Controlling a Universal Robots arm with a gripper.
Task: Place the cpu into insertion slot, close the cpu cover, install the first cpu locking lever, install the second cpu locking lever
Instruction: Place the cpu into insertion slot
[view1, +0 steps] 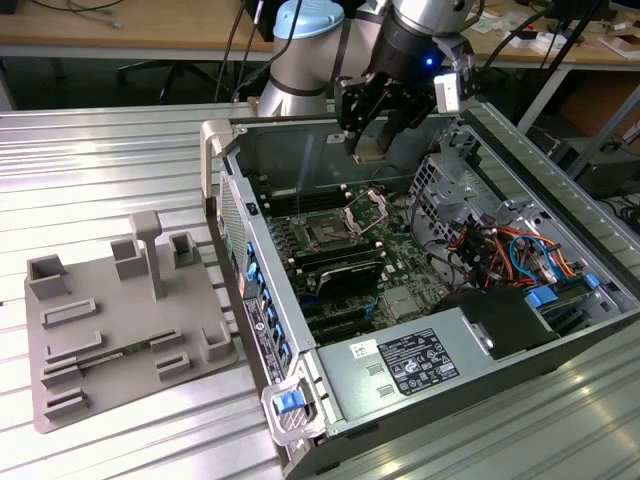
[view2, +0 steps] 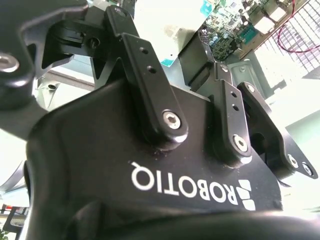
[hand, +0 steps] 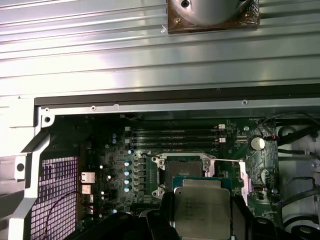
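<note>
In the exterior view the hand (view1: 372, 135), clenched on the cpu (view1: 368, 148) by its edges, holds it above the case (view1: 300, 395) at one o'clock of the bare insertion slot (view1: 328, 236), whose cpu cover (view1: 367, 207) stands raised, seemingly for a square drop; the cpu's print is illegible.

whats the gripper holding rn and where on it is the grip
The gripper holds the cpu, clamped by two opposite side edges.
</note>
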